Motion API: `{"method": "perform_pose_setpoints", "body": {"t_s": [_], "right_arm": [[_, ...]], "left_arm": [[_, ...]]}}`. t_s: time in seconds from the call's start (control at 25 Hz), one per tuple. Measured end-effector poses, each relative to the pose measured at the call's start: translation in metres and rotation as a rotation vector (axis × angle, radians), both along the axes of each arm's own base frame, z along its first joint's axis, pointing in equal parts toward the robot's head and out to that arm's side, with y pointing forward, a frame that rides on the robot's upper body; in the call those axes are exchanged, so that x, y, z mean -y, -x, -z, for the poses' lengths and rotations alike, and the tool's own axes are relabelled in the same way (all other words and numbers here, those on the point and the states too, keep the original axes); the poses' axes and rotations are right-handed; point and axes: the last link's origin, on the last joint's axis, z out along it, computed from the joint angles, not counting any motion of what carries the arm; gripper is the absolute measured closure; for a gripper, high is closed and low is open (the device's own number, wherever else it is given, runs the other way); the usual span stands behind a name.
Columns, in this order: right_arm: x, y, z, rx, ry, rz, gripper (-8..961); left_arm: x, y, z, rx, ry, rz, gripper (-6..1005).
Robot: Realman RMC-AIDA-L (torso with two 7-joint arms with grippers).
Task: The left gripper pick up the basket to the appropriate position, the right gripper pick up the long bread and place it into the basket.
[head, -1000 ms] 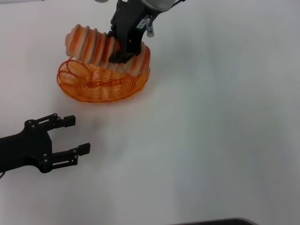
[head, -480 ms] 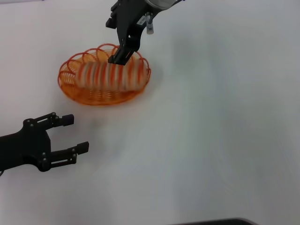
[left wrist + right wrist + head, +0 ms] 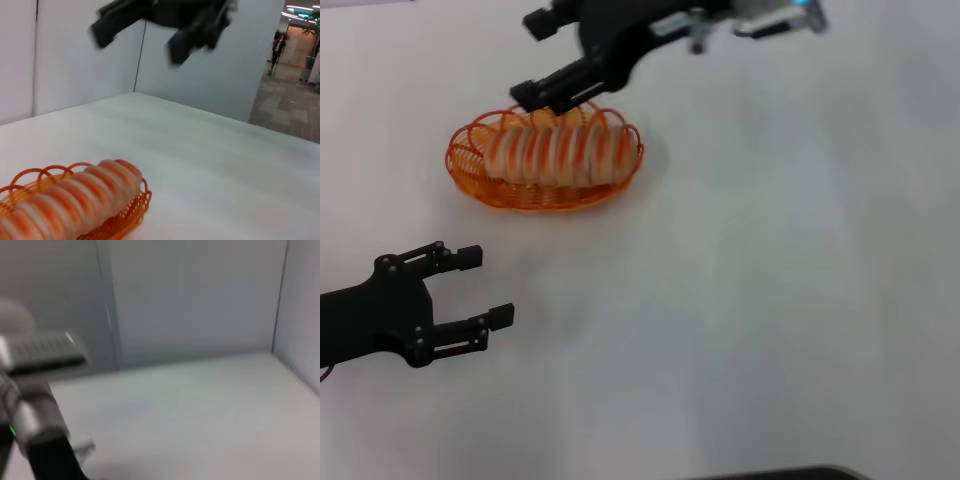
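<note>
While the white table [image 3: 770,300] stretches bare across most of your head view, the action sits at its far left, where the right gripper [image 3: 535,60], on its silver-white arm, has lifted away and swung sideways above the basket [image 3: 470,170], its fingers spread wide and holding nothing. Half a second ago that claw was still pointed down into the wire rim; a second ago it carried the loaf at a tilt above it. The left wrist view shows the same claw as a dark blur high over the table, well clear of the load.

You see the orange basket resting on the table, apparently where it stood a second ago, with the long bread [image 3: 558,153] lying lengthwise inside it, level, its ends within the looped rim. From the left wrist view the long bread fills the basket nearly end to end and appears settled.

Nearer to you on the left, the left gripper [image 3: 485,288] is parked low over the table, well apart from the basket, fingers open and empty, much as it was a second ago.

By this evidence the release is made and the placement looks complete; what remains for you appears to be only drawing the right arm back, taking care not to clip the rim
</note>
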Motion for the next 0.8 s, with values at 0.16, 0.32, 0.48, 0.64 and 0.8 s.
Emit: {"method": "perform_pose_setpoints", "body": {"t_s": [0.16, 0.32, 0.48, 0.64, 0.8], "right_arm": [[0.022, -0.049, -0.018, -0.194, -0.037, 0.067, 65], [0.051, -0.101, -0.019, -0.292, -0.101, 0.123, 64], [0.082, -0.144, -0.012, -0.370, -0.141, 0.182, 64], [0.107, -0.176, -0.003, -0.387, -0.190, 0.218, 64], [0.126, -0.196, 0.001, -0.377, -0.210, 0.244, 67]], "left_arm": [[0.000, -0.001, 0.001, 0.016, -0.006, -0.003, 187], [0.001, -0.001, 0.001, 0.025, -0.005, -0.006, 187], [0.000, 0.000, 0.001, 0.024, -0.012, -0.009, 186], [-0.003, -0.001, 0.000, 0.024, -0.015, -0.015, 186], [-0.004, 0.000, 0.001, 0.027, -0.020, -0.027, 186]]}}
